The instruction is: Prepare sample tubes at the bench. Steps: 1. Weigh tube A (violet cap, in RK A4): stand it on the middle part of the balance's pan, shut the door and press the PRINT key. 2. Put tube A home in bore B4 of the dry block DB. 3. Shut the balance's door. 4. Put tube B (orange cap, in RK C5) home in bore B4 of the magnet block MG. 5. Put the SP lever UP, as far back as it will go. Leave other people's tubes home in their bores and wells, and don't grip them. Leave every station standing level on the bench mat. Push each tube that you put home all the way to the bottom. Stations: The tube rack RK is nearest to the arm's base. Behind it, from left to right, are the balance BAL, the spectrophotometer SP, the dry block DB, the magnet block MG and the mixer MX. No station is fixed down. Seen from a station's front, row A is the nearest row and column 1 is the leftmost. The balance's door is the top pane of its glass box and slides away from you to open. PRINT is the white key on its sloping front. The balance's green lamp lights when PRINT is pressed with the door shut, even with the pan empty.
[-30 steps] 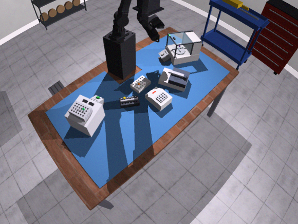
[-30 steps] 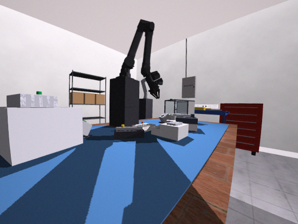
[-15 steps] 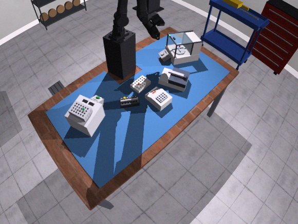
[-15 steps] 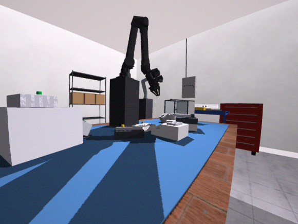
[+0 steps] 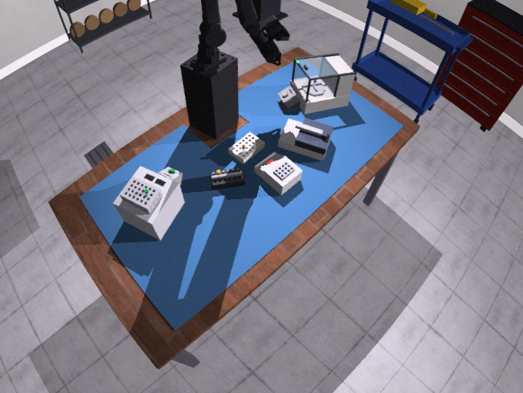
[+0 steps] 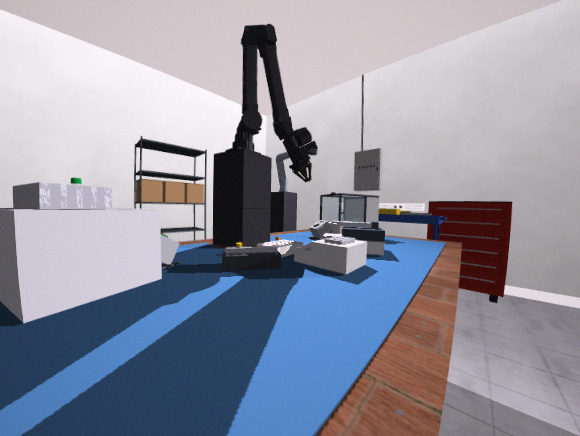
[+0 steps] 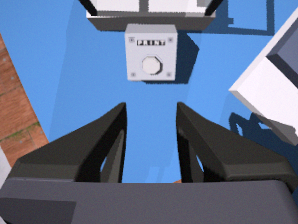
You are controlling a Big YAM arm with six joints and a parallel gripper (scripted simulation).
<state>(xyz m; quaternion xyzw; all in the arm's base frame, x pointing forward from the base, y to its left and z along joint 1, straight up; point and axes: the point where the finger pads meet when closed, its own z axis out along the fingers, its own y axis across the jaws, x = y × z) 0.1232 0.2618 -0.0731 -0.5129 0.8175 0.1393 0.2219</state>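
Blue mat (image 5: 263, 221) (image 6: 320, 320) (image 7: 150, 120); white PRINT key (image 7: 152, 65); seemingly violet cap (image 5: 315, 81).
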